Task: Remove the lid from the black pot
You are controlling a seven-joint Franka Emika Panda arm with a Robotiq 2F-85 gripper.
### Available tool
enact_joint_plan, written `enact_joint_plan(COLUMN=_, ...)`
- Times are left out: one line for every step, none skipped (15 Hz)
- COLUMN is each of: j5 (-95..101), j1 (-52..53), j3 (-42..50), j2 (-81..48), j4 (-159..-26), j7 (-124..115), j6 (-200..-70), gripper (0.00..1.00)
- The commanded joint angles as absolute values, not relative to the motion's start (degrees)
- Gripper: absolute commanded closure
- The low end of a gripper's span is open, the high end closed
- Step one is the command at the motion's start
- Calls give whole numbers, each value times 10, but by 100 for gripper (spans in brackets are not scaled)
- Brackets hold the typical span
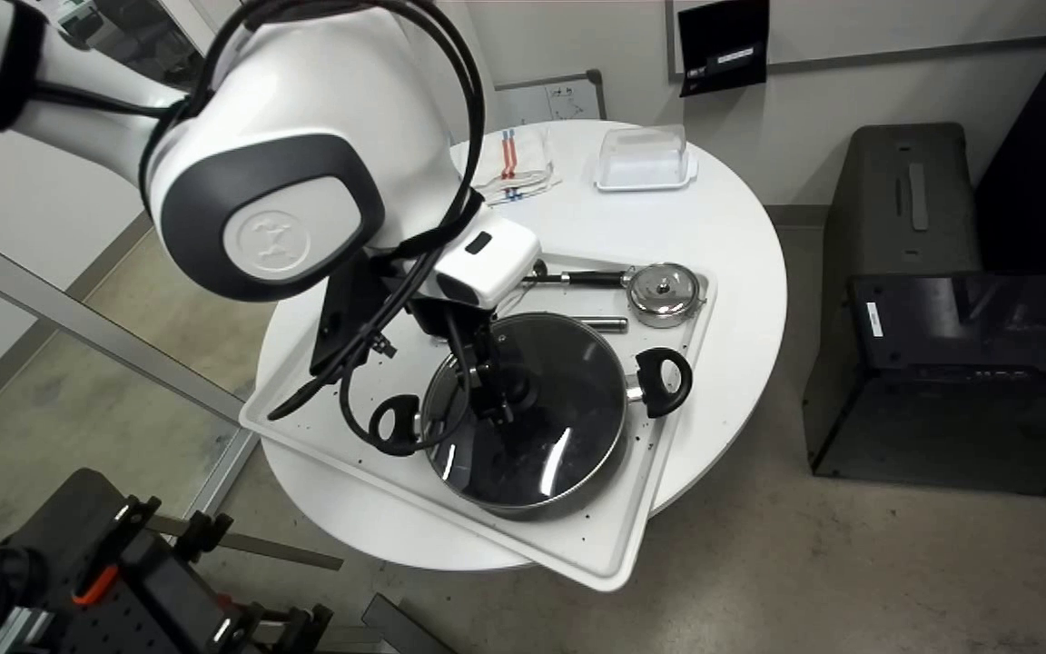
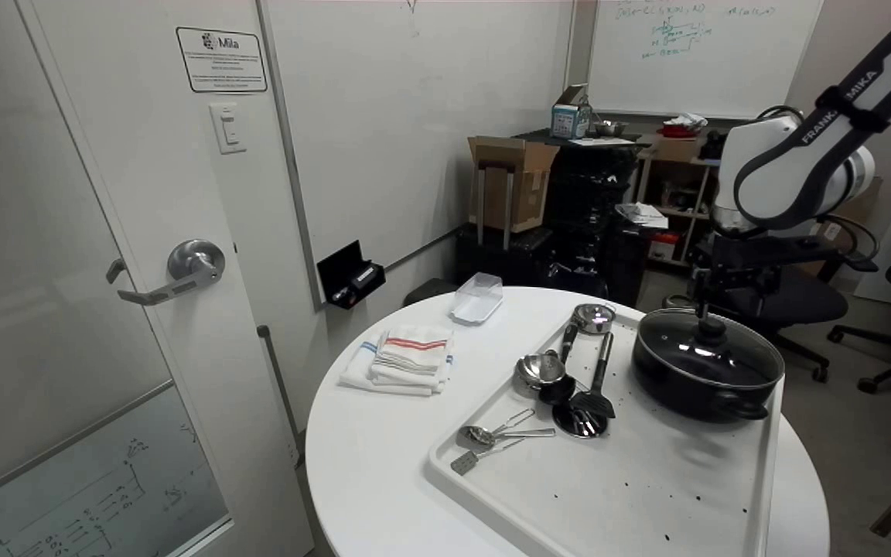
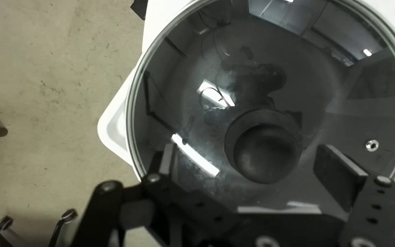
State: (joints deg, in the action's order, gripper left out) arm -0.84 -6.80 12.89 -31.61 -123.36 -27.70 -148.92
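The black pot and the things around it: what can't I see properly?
Inside the pot: dark behind reflections on the lid, wrist view.
Part of the lid: cut off by the wrist view's top edge.
Towels: partly behind the robot arm in an exterior view.
Whiteboard writing: too small in an exterior view.

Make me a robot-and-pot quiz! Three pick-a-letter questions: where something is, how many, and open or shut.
1. Where is the round clear glass lid?
A) on the folded white towels
B) on the wide black pot
C) on the grey floor

2. How many black loop handles does the pot have?
A) two
B) none
C) four

3. How is the black end effector?
A) shut
B) hidden
C) open

1 B: both exterior views show it there.
2 A: an exterior view shows one each side.
3 C: the wrist view shows its fingers apart.
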Motion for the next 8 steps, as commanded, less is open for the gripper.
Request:
enact_joint_plan(j5=-36, j1=-62, j3=133, j2=-346, j4=-1200, j7=-277, j6=-1500, gripper=0)
enact_joint_plan(j5=-40, j1=-62, j3=133, j2=-349, j4=-1196, j7=-277, j6=-1499, gripper=0)
enact_joint_plan(j5=-44, j1=-62, j3=132, j2=-353, j4=-1193, j7=-276, j6=-1499, gripper=0)
enact_joint_plan(j5=-47, j1=-62, j3=131, j2=-357, j4=-1189, j7=-275, j6=-1497, gripper=0)
enact_joint_plan(j5=-49, j1=-61, j3=131, j2=-361, j4=-1185, j7=-274, j6=-1496, gripper=0)
enact_joint_plan(j5=-50, j1=-60, j3=131, j2=-365, j4=-1181, j7=-275, j6=-1494, gripper=0)
enact_joint_plan(j5=-49, j1=-59, j3=131, j2=-369, j4=-1178, j7=-275, j6=-1494, gripper=0)
enact_joint_plan(j5=-49, j1=-57, j3=131, j2=-373, j4=-1175, j7=-275, j6=-1493, gripper=0)
